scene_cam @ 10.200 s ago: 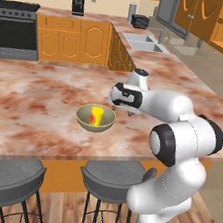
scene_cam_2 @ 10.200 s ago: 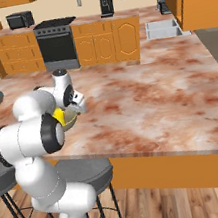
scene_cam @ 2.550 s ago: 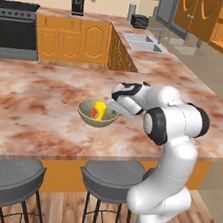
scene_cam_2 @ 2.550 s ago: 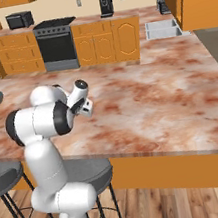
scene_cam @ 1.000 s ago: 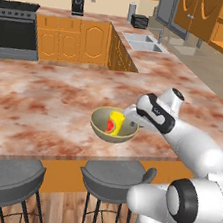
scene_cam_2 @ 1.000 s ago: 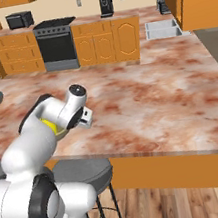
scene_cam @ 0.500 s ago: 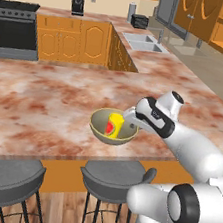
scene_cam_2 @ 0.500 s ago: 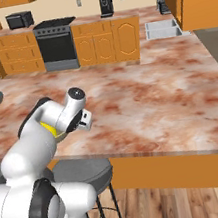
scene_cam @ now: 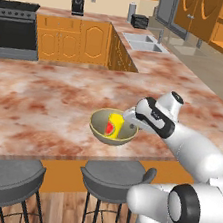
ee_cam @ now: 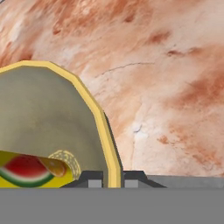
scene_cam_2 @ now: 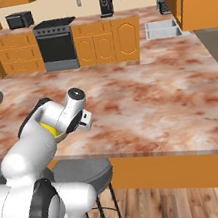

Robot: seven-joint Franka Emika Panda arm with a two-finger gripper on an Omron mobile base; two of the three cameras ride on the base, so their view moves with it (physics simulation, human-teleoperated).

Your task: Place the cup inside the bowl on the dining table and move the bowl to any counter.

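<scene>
The cup lies tipped on its side inside the bowl, its yellow wall and red mark facing up; the hand view shows the mark as a watermelon slice on the cup, resting against the bowl's grey-green inner wall. The bowl is over the near edge of the dining table, and it appears raised above the slab. The gripper is clamped on the bowl's right rim, one finger inside the pale yellow lip and the other outside it, the jaws nearly together with only the thin wall between them. From the right base view, the arm hides most of the bowl, leaving a yellow sliver. Two grey stools stand under the table's edge. Beyond it, a counter carries a coffee machine, with a sink to the right.
</scene>
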